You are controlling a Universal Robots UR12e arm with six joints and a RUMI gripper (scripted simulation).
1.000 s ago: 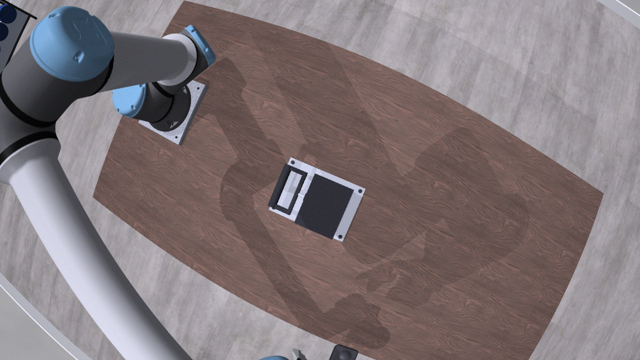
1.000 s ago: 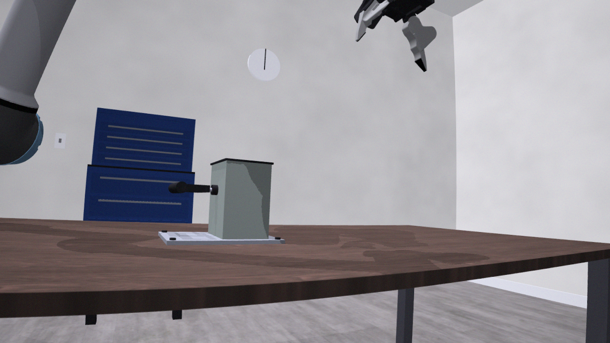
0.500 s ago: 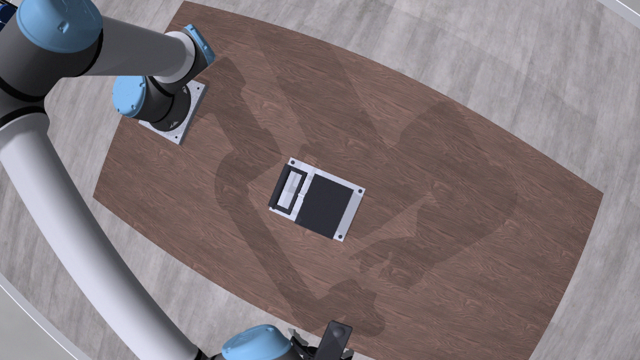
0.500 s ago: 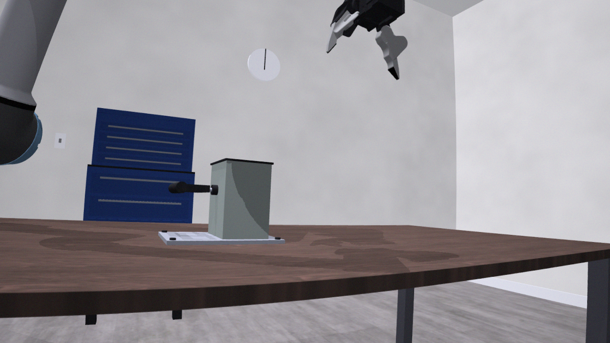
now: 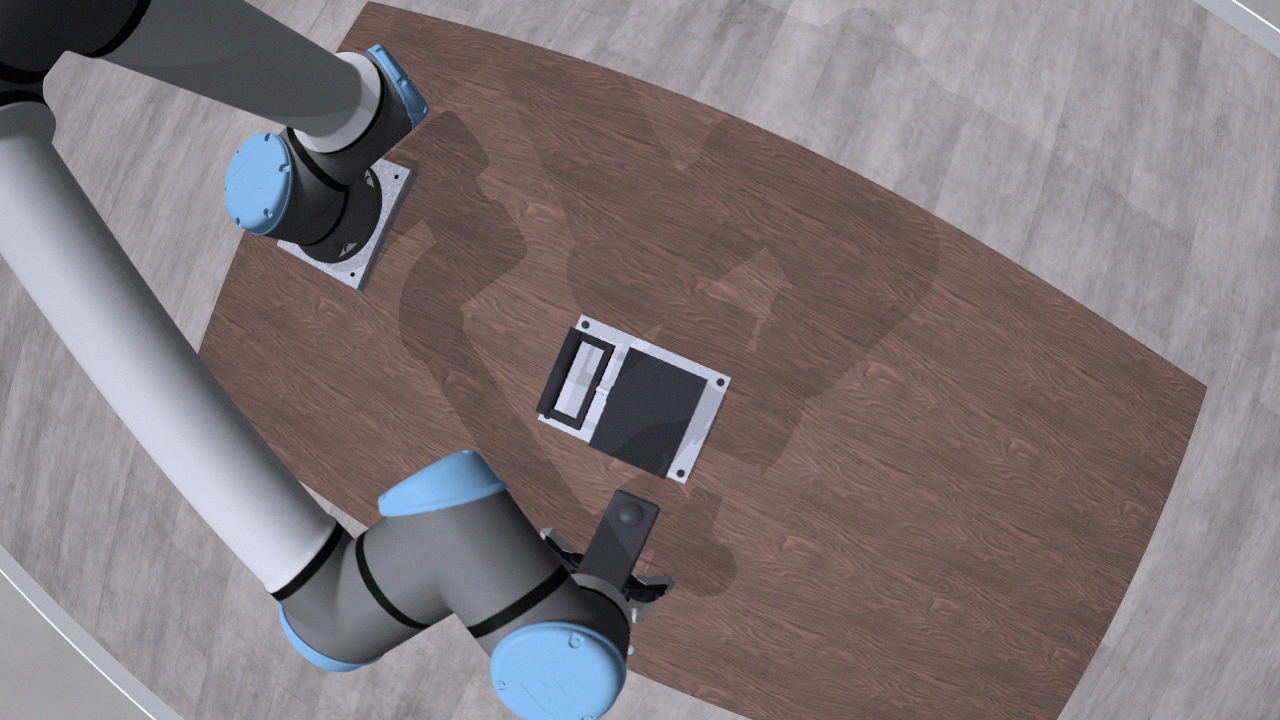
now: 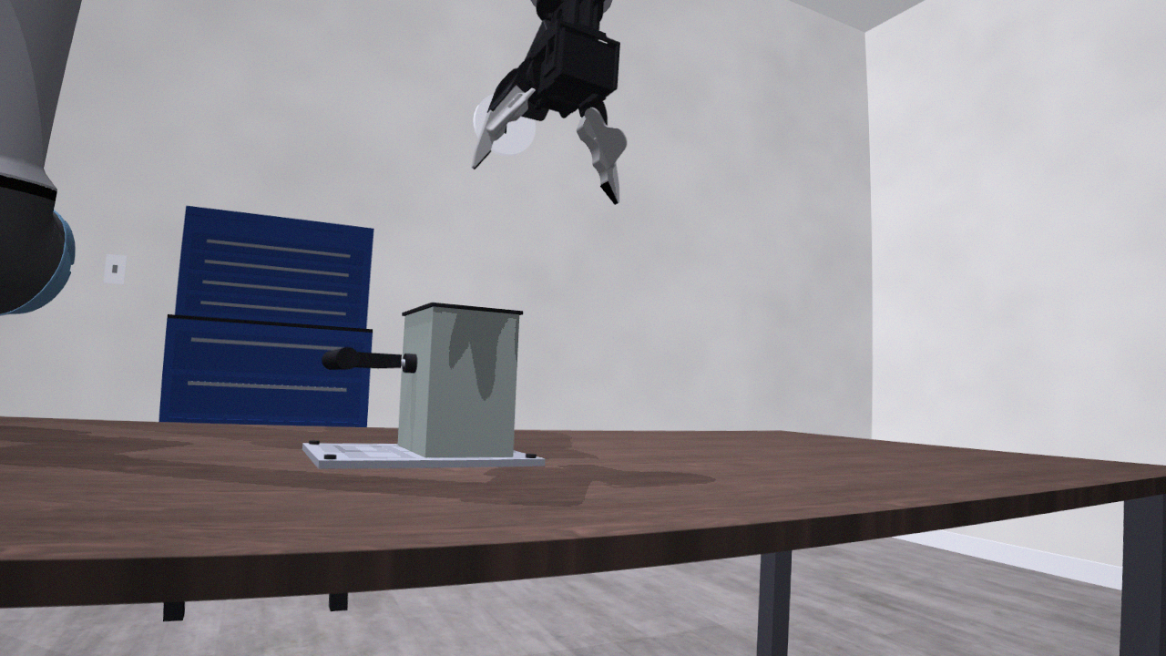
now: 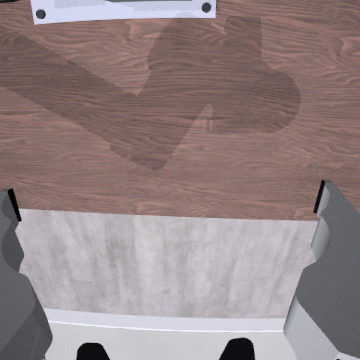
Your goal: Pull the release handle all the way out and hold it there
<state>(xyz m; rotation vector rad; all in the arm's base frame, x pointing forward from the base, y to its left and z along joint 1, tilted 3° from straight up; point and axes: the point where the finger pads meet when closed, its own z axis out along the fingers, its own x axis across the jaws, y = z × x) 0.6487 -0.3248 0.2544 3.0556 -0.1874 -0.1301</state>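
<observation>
Above table (image 6: 733, 489) edge, gripper (image 6: 544, 175) open, airborne

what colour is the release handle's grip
Black. The grip shows best in the exterior view, sticking out sideways from the grey box.
</observation>
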